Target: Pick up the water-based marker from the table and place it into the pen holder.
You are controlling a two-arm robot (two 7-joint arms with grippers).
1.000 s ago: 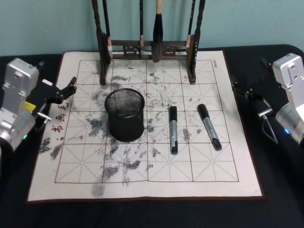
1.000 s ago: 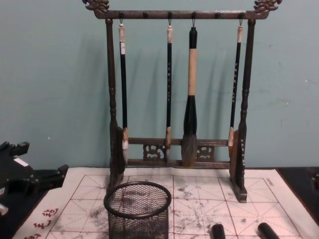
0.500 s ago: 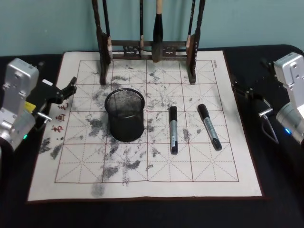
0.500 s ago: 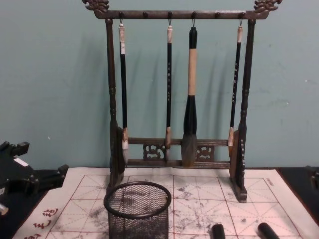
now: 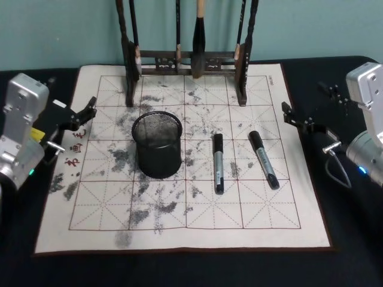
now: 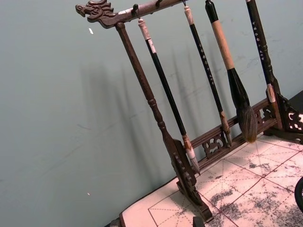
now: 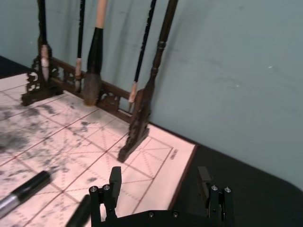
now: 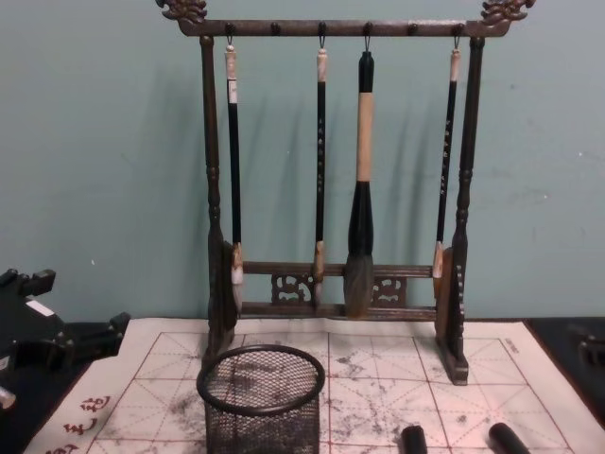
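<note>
R gripper hangs off mat R edge, jaws apart, prob. lining up on nearer marker | 2nd marker just beside, both flat on mat (which is water-based? can't tell) | pen holder upright, looks empty | L gripper parked L, jaws apart

The black table carries a white, red-gridded, ink-stained mat, spread over its middle and reaching close to the back edge. Bare black tabletop shows along both sides and the front edge.
</note>
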